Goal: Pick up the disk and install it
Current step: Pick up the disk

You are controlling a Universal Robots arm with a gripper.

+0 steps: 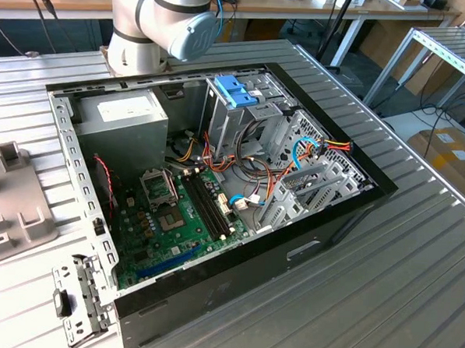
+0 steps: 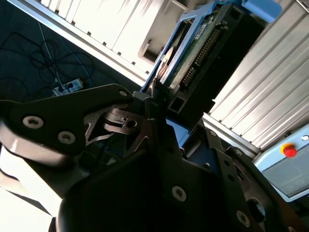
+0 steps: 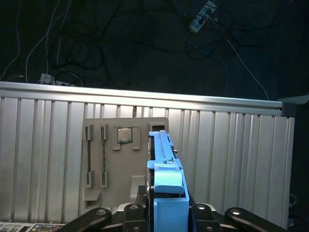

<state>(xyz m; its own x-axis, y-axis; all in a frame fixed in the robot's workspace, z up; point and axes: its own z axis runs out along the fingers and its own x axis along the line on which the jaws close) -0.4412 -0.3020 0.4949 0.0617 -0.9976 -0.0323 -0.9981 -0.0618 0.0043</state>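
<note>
Your disk is thin and grey with light-blue side rails, held on its edge in the gripper.

On the disk the light-blue rails are looking like smooth, slightly glossy plastic, the gripper is reading matt black metal, the ribbed table is gleaming like brushed metal, and the holder tray is looking like matt grey plastic.

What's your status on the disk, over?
Gripper shut on the disk. Edge-on over the grey holder. Computer case open, cables lying across its inside.
</note>
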